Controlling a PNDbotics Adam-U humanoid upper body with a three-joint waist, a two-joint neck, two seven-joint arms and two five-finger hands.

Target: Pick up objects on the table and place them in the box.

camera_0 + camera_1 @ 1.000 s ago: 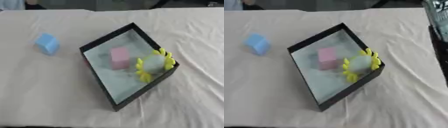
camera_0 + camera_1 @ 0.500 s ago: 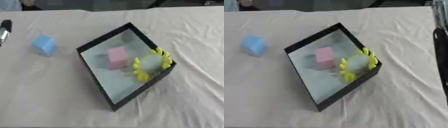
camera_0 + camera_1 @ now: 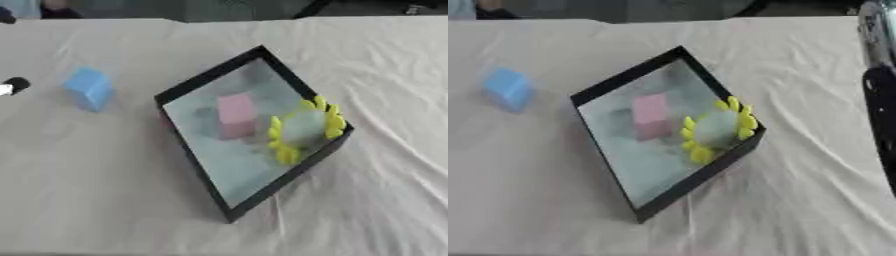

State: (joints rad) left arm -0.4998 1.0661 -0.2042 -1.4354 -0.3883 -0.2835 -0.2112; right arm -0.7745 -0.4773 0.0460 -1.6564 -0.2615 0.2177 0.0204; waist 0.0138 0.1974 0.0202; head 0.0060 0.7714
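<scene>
Left eye view: left hand barely in frame at the far left edge, only a dark tip with a pale patch showing, so I can't tell whether it is spread or closed. Blue block sits on the cloth-covered worktop, just to the right of that hand and about level with it, clear of everything else. It's the only loose object still outside the box. No obvious long axis; it reads roughly cubic, slightly taller than wide.

Further right of the hand, beyond the block: black box, set diamond-wise, with a pink block and a yellow ring toy already inside, the ring against the right-hand wall.

Right arm shows only as a dark strip at the right edge of the right eye view; its hand isn't visible.

Judgement: left hand is clearly nearer the blue block, the right arm is well apart with the box in between. Next move looks like a short reach rightward by the left hand.
</scene>
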